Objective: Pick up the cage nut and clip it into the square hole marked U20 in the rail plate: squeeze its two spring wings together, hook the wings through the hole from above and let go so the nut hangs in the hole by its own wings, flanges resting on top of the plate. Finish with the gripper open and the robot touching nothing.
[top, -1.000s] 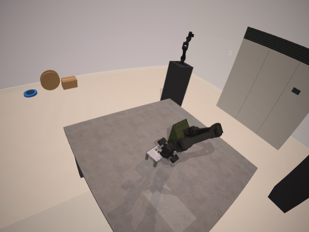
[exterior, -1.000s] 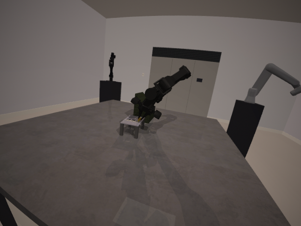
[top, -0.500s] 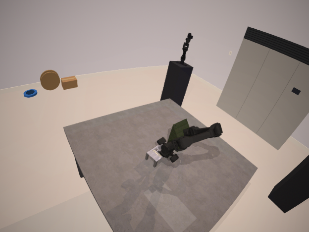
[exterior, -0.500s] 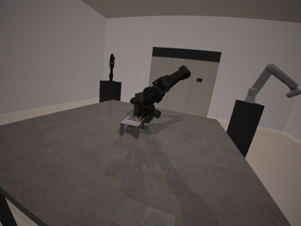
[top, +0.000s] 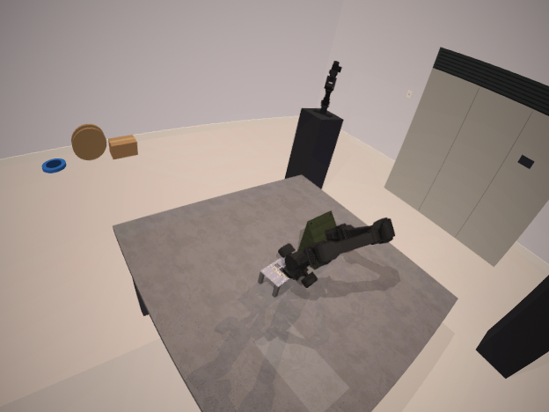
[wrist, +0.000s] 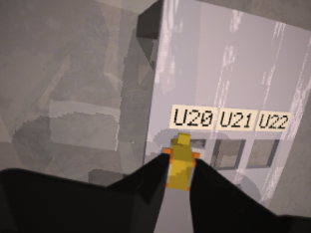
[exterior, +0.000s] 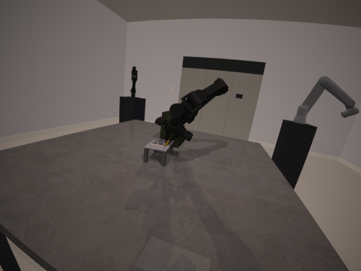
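The cage nut [wrist: 181, 166] [exterior: 167, 142] is yellow with orange edges. My gripper [wrist: 179, 163] is shut on it, one dark finger on each side. The pale rail plate [wrist: 196, 65] [top: 274, 275] [exterior: 156, 147] stands on short legs. Its label U20 [wrist: 192, 117] is just beyond the nut in the wrist view. The nut covers most of the square hole U20 [wrist: 200, 143]; only its right part shows. Whether the nut touches the plate or reaches into the hole cannot be told. In the top view the arm hides the nut.
Holes U21 [wrist: 228, 153] and U22 [wrist: 262, 153] lie right of U20 in the wrist view. A dark green block [top: 319, 228] stands behind the plate, close to the arm. The plate's legs stand on the grey table [top: 199, 248] [exterior: 102, 189].
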